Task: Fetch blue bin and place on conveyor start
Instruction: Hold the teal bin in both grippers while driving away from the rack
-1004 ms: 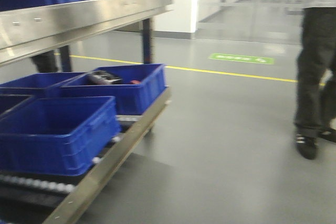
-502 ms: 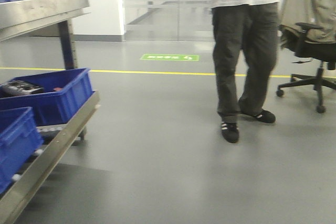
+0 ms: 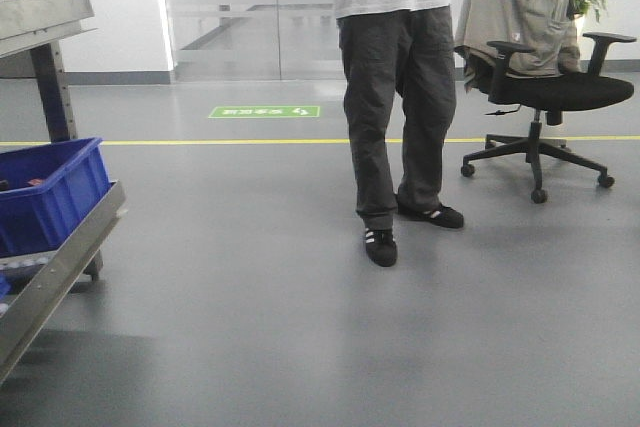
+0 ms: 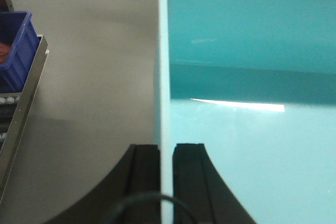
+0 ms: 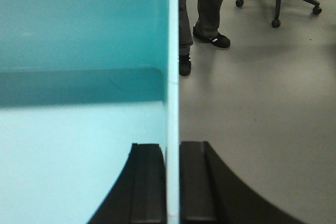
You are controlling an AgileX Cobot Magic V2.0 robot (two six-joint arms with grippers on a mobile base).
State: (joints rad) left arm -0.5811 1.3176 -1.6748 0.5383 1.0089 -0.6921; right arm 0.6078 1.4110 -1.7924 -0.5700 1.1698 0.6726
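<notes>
Pale cyan bin (image 4: 252, 51) carried off the grey floor (image 3: 300, 327), gripped at both side walls. The left gripper (image 4: 166, 149) is clamped nearly closed on the bin's left wall, its black fingers (image 4: 144, 182) one outside and one inside, with the thin wall pinched between. The right gripper (image 5: 173, 148) grips the right wall the same way. Bin interior smooth, light patch on its bottom. At the left, near, a steel rack (image 3: 60, 247) with a dark blue crate (image 3: 50, 192) on its low shelf, well apart from the bin. Person (image 3: 392, 97) stands mid-scene, farther off, legs and shoes showing past the bin's right wall. Chair (image 3: 540, 97) at far right with a jacket (image 3: 515, 2) on its back. Yellow line (image 3: 200, 141) and green sign (image 3: 264, 111) on the far floor
</notes>
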